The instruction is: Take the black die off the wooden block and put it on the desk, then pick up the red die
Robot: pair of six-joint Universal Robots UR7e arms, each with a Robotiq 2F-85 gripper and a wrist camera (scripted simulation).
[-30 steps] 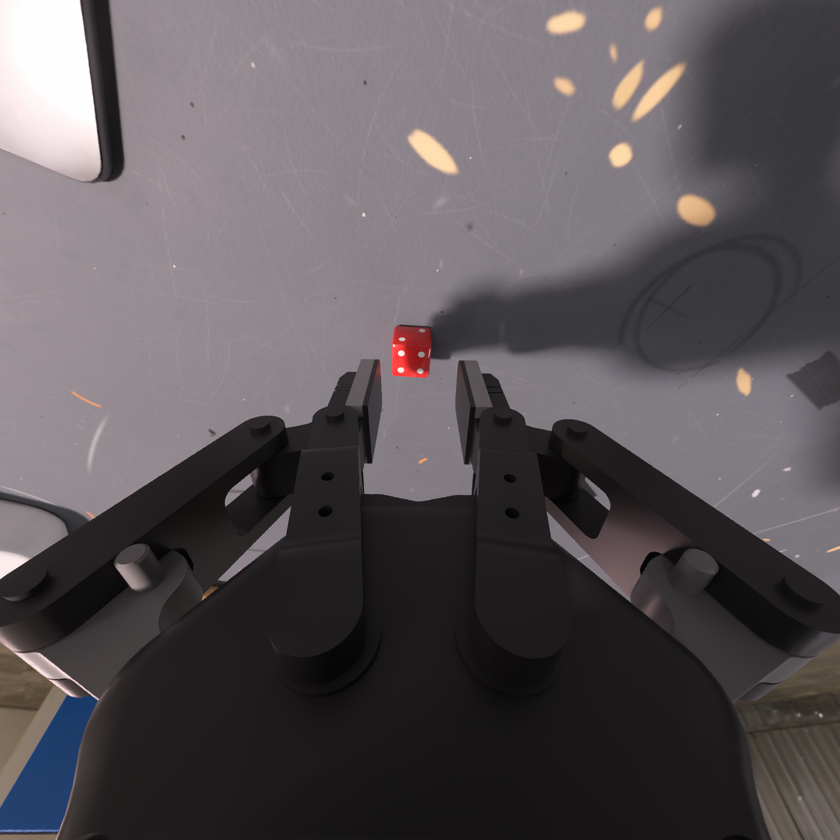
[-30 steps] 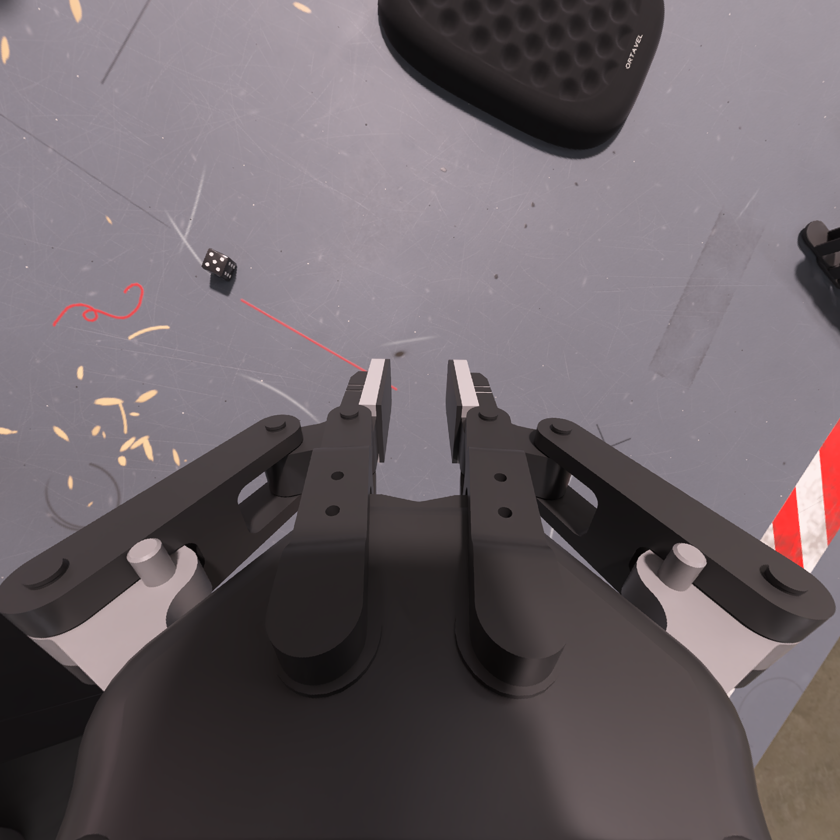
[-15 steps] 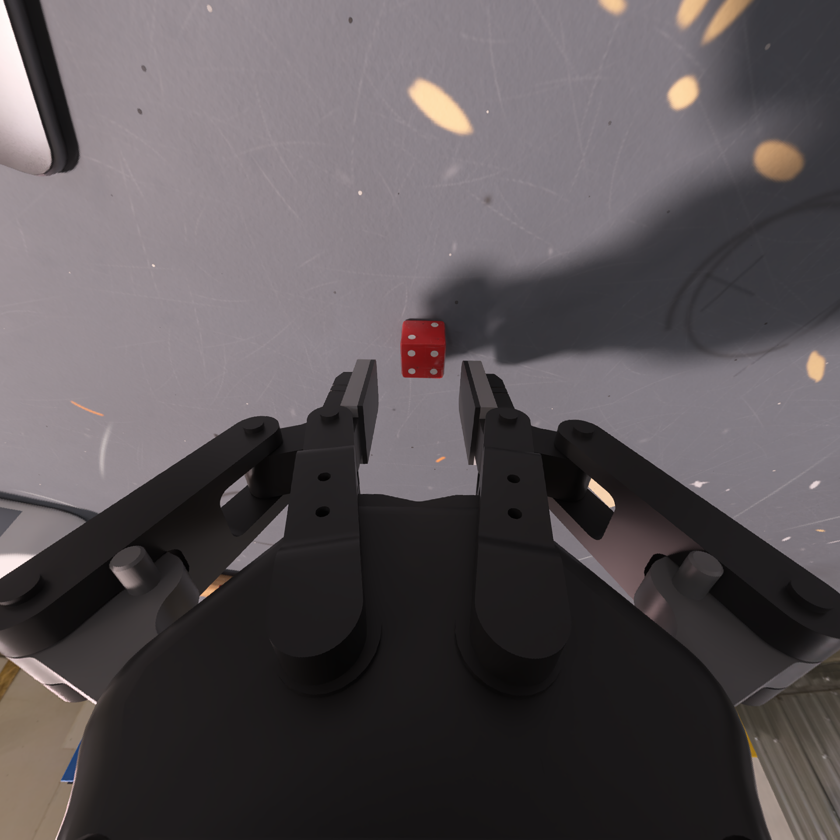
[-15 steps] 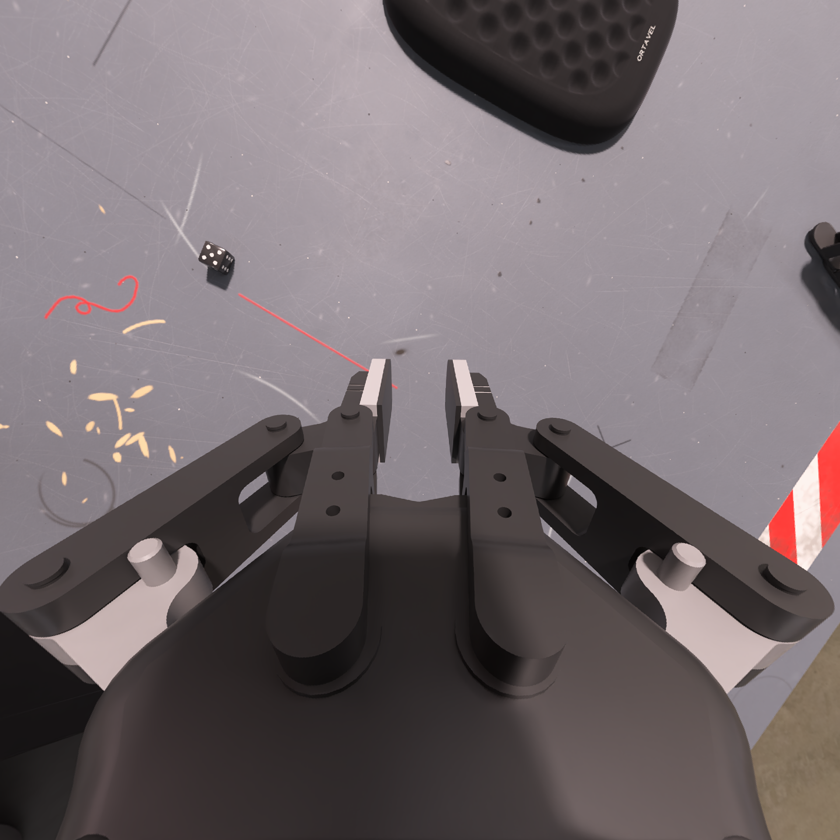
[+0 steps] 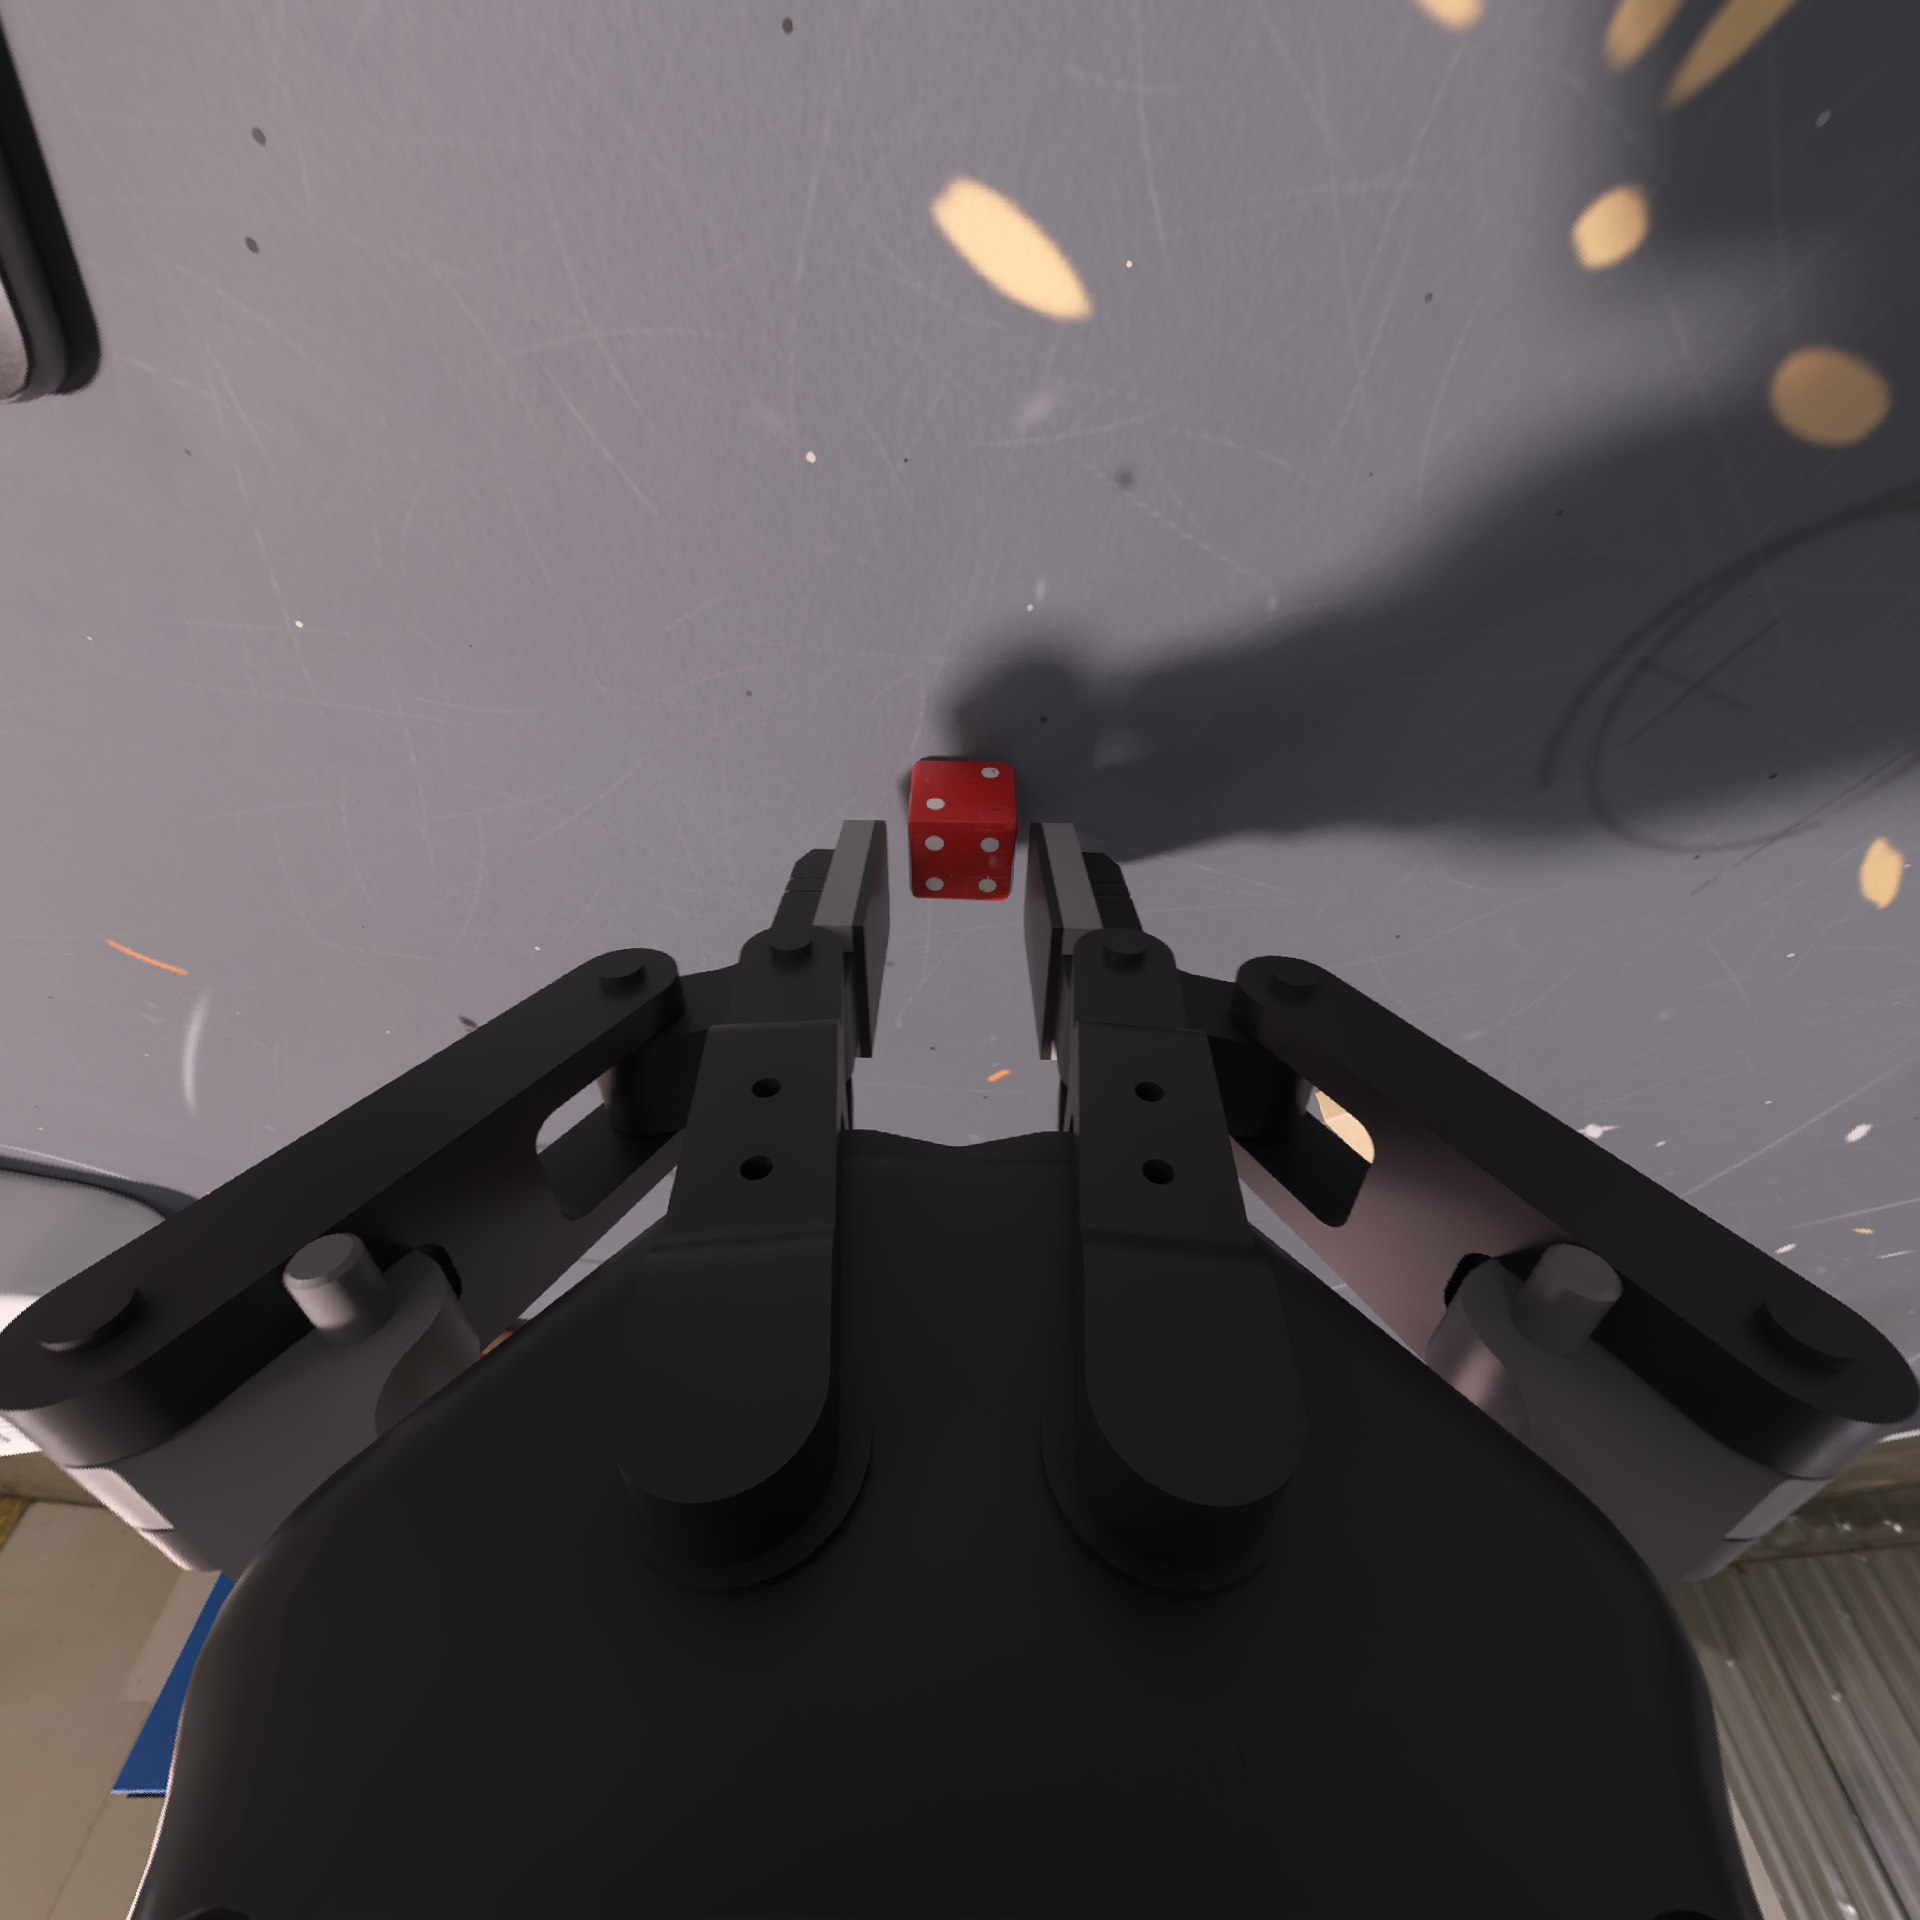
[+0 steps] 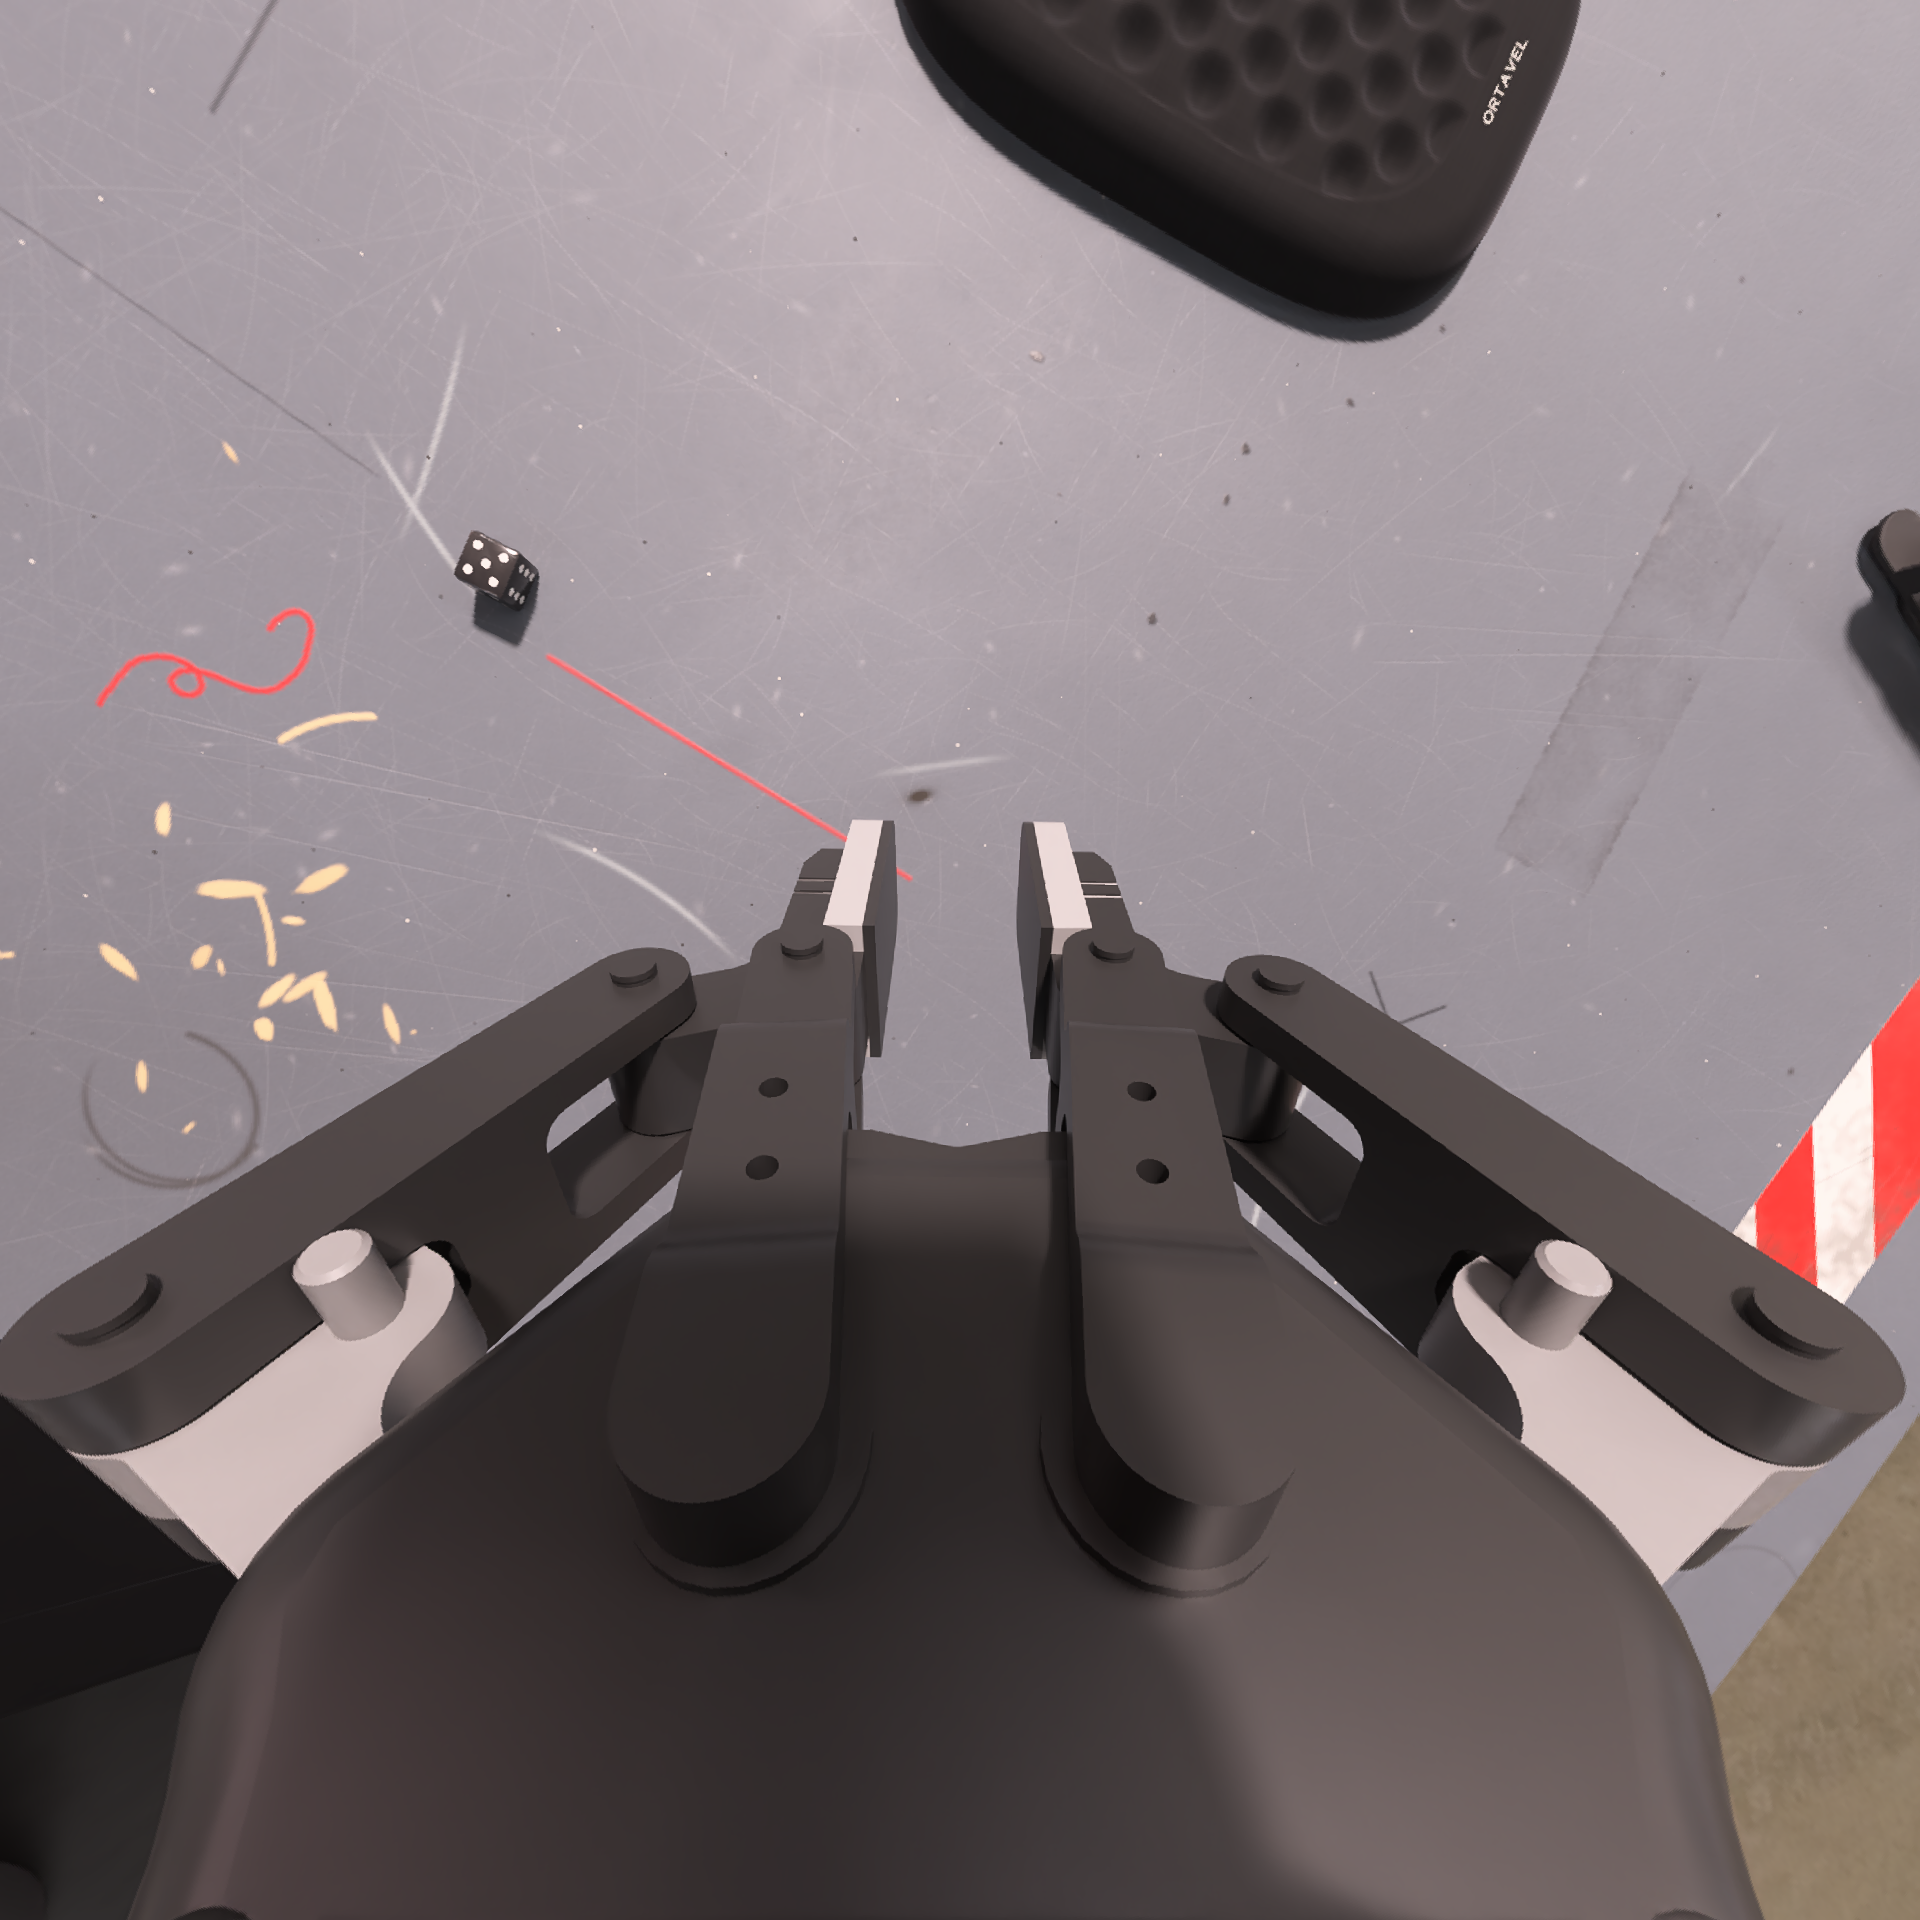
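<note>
The red die (image 5: 961,829) with white pips lies on the grey desk (image 5: 520,623) in the left wrist view. My left gripper (image 5: 958,862) is open, its fingertips on either side of the die with small gaps. In the right wrist view the black die (image 6: 497,569) lies on the desk, well to the upper left of my right gripper (image 6: 958,868), which is open and empty above the bare desk. The wooden block is not in view.
A black dimpled pad (image 6: 1247,135) lies at the far side of the right wrist view. A red-and-white striped edge (image 6: 1849,1184) marks the desk's right border. A dark object (image 6: 1891,592) sits at the right edge. A dark-framed panel (image 5: 42,239) is at the upper left.
My left gripper has moved forward and down onto the red die, which now sits between the fingertips. The right gripper has drifted slightly; the black die has not moved on the desk.
</note>
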